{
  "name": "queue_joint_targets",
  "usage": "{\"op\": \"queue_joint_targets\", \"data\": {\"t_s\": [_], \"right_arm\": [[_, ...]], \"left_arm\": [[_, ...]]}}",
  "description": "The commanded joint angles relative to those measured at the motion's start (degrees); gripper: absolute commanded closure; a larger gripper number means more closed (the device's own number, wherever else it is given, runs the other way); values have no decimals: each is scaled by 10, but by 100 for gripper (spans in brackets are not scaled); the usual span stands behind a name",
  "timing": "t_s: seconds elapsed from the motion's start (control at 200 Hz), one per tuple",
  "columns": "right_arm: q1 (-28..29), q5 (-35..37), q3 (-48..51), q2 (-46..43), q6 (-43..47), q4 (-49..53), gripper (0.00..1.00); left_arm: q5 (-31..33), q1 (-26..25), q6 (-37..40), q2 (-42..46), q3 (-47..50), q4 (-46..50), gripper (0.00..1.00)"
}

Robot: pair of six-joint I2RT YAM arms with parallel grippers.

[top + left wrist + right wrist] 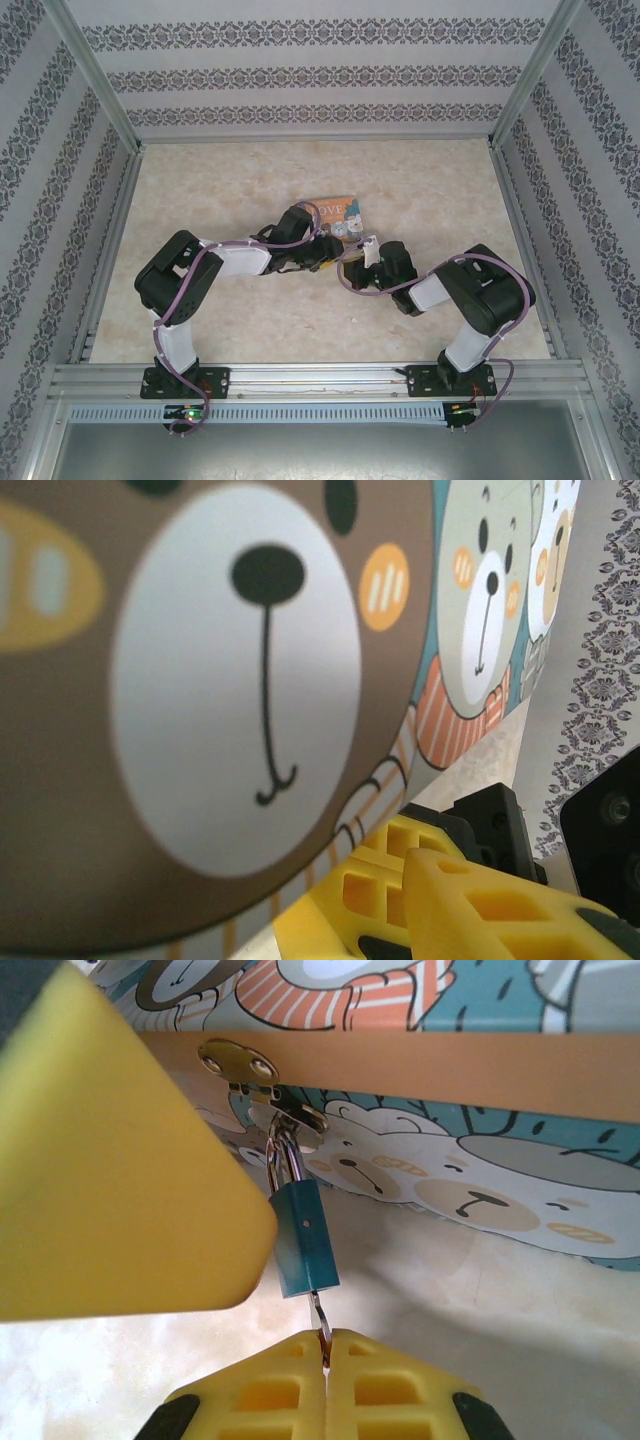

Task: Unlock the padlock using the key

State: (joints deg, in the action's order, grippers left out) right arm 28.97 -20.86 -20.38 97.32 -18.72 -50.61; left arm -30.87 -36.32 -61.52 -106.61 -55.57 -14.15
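My right claw (326,1346) is pinched shut on the key (318,1310), whose blade is up in the base of the padlock (305,1235) at twelve o'clock from my fingertips. The padlock hangs from the hasp (292,1112) of the tin (420,1060). My left claw (412,850) is close by the tin, and I cannot tell its gap.

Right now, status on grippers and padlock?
Right gripper shut on key, key in padlock. Left gripper by box, jaws unclear. Padlock shut on hasp. Yellow finger crowds it.

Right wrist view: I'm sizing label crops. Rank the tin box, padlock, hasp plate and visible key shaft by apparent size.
1. tin box
2. padlock
3. hasp plate
4. key shaft, only a thin sliver showing
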Motion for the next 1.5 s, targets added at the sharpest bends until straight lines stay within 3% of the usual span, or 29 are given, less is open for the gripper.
{"op": "queue_joint_targets", "data": {"t_s": [0.0,0.245,0.445,0.71,1.129,1.494], "right_arm": [[-5,-9,21,-12,-12,8,100],[-5,-10,31,-26,-21,14,100],[-5,-18,29,-37,-31,27,100],[-4,-21,33,-73,-50,56,100],[9,-36,16,-112,-95,129,100],[38,-14,22,-153,-227,142,100]], "left_arm": [[7,-3,21,35,17,32,49],[29,4,53,111,42,70,46],[84,9,100,178,66,95,45],[148,12,108,265,143,24,44],[171,12,52,326,229,-64,43],[164,12,-39,318,294,-168,43]]}}
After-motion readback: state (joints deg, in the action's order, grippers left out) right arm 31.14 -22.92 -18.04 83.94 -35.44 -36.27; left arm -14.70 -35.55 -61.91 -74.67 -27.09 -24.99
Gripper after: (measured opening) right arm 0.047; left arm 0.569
